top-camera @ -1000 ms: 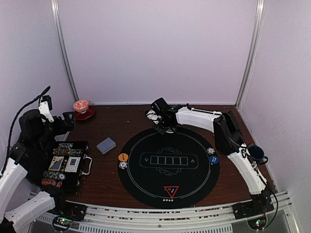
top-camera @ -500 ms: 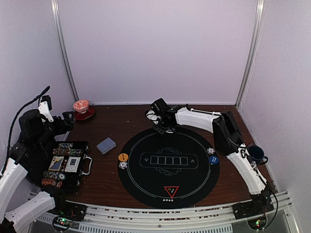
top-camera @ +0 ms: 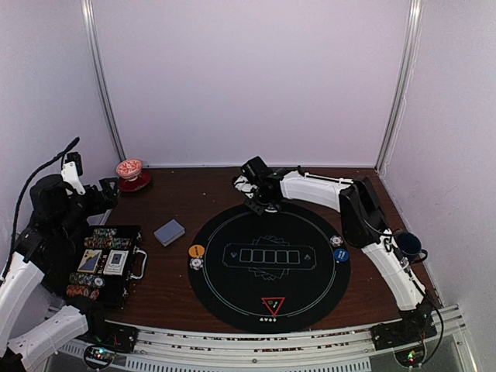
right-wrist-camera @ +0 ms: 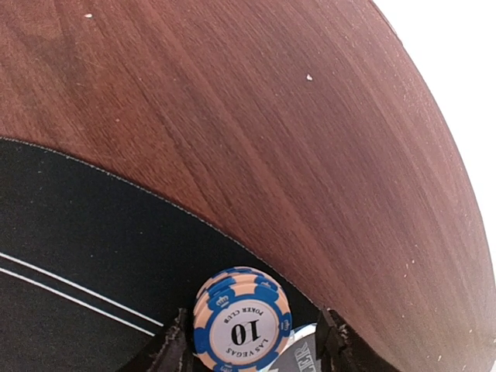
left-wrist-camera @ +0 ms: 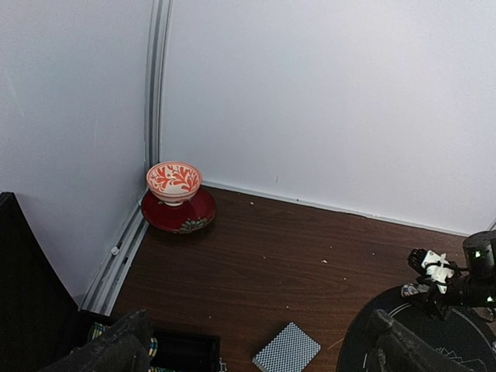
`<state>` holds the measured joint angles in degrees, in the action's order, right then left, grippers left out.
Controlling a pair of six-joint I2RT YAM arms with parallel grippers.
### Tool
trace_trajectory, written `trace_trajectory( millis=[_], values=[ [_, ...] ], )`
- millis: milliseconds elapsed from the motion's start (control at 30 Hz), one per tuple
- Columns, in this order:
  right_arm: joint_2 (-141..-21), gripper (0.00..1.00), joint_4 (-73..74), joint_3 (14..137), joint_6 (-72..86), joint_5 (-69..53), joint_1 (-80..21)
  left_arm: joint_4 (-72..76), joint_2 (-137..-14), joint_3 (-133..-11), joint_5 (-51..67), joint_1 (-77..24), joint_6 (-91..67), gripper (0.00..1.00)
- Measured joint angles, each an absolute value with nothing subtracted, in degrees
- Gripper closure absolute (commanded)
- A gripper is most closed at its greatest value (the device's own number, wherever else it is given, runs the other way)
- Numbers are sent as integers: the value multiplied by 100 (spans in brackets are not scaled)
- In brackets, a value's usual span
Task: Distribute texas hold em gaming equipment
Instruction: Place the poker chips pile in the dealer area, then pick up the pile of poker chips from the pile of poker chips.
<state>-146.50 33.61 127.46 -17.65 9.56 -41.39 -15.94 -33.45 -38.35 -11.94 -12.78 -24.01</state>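
In the right wrist view a short stack of orange-and-blue poker chips (right-wrist-camera: pixel 242 325) marked 10 lies on the far rim of the black round mat (right-wrist-camera: pixel 77 232). My right gripper (right-wrist-camera: pixel 256 347) straddles the stack, open, with a gap showing on its right side. Seen from above, this gripper (top-camera: pixel 263 203) is at the mat's far edge. The grey-blue card deck (top-camera: pixel 169 232) lies on the wood left of the mat. My left gripper (left-wrist-camera: pixel 252 355) hangs open at the left edge, holding nothing. An orange button (top-camera: pixel 197 251), a blue button (top-camera: pixel 341 254) and a red triangle marker (top-camera: pixel 273 304) rest on the mat.
An open black case (top-camera: pixel 105 263) of chips and cards sits at the left. A red-and-white cup on its saucer (top-camera: pixel 130 172) stands in the far left corner. A dark blue mug (top-camera: pixel 408 245) is by the right arm. Single chips (top-camera: pixel 196 263) lie beside both buttons.
The right gripper's jaws have spread wider around the chip stack. Neither arm has shifted in the top view.
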Motion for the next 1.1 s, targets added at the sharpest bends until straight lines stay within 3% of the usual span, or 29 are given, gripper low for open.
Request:
trace_trajectory(
  millis=[367, 600, 767, 967, 1100],
  values=[
    [-13926, 0, 4187, 13085, -1758, 427, -4141, -1592, -3382, -3835, -1175, -1269, -2405, 2],
    [-11555, 0, 4390, 11686, -1702, 189, -3944, -1592, -3387, -3835, -1175, -1267, -2403, 2],
    [-10049, 0, 4296, 9810, -1601, 54, -2971, -1590, -3406, -3835, -1144, -1267, -2403, 2],
    [-9642, 0, 4130, 7944, -1632, 1, -1684, -1590, -3417, -3833, -1131, -1267, -2403, 2],
    [-9371, 1, 4062, 7317, -1653, -5, -1468, -1592, -3411, -3833, -1129, -1269, -2403, 2]
  ],
)
